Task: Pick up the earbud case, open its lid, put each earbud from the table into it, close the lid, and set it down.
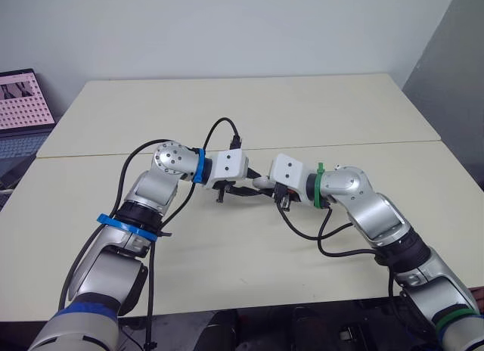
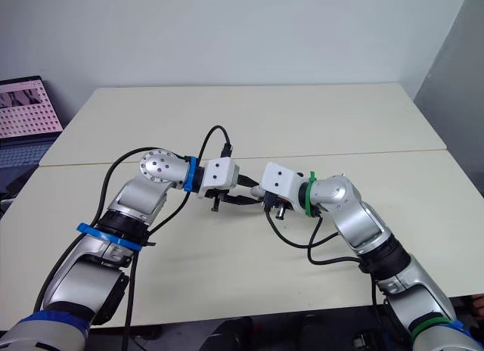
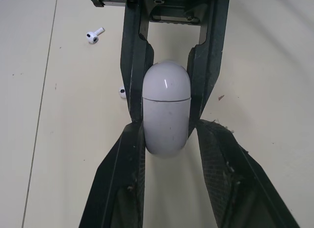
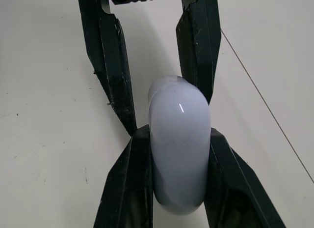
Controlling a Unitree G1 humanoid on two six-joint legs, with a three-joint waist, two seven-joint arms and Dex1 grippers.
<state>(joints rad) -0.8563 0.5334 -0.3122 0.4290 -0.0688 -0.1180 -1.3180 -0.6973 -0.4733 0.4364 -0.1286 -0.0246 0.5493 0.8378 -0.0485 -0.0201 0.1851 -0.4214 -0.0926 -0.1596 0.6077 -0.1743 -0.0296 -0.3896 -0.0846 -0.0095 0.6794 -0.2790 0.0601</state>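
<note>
The white earbud case (image 3: 166,115) hangs above the table (image 1: 249,116) between both grippers, its lid seam closed. My right gripper (image 4: 179,135) is shut on it, with both fingers pressed against its sides. From the opposite side my left gripper (image 3: 169,127) straddles the other end, open a little: one finger touches the case and a thin gap shows at the other. In the left eye view the case (image 1: 263,182) shows where the two wrists meet. One white earbud (image 3: 94,35) lies on the table. A second earbud (image 3: 122,92) peeks out beside a right finger.
A laptop (image 1: 23,113) stands beyond the table's left edge. A seam (image 1: 363,145) runs across the table behind the arms. A grey wall panel (image 1: 454,86) stands at the right.
</note>
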